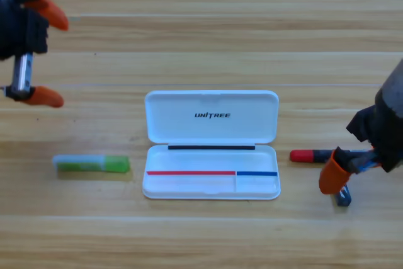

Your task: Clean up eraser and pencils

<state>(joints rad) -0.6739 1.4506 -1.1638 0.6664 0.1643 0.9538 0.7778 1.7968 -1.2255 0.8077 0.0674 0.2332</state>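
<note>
From the high view, a white plastic hinged case (211,144) lay open at the middle of the wooden plank table (201,29). Left of the case lay the short green-and-whitish pencil (92,164). Right of it lay the long black pencil with a red cap (313,155), its far end under the right gripper (340,184), whose grip could not be judged. The small black eraser (343,198) sat just beneath that gripper. Far up-left of the case moved the left gripper (45,55), jaws spread wide, holding nothing.
</note>
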